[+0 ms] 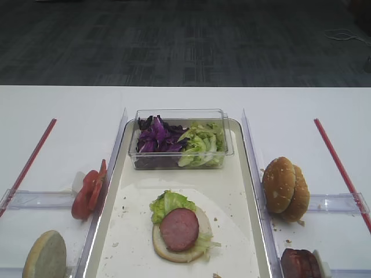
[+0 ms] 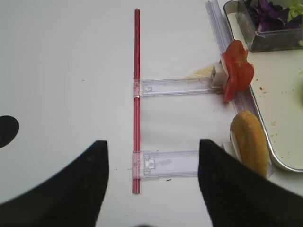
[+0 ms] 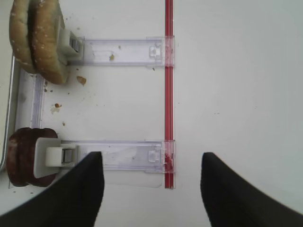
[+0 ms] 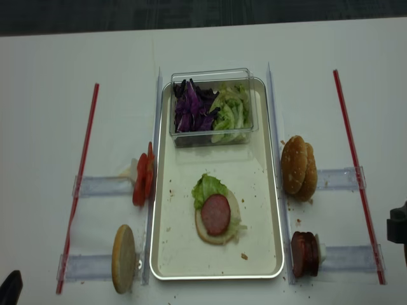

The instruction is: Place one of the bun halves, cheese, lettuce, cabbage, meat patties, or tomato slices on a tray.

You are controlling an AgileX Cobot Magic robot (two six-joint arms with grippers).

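Tray is already carrying a bun half, lettuce and a meat patty; tomato slices are waiting beside it; both tools are hanging apart, holding nothing.

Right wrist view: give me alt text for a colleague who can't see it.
The right end effector hangs open over bare white table, holding nothing. To its left, sesame bun halves and meat patties stand on edge in clear holders, beside the tray rim. A red strip runs top to bottom across the holders' ends.
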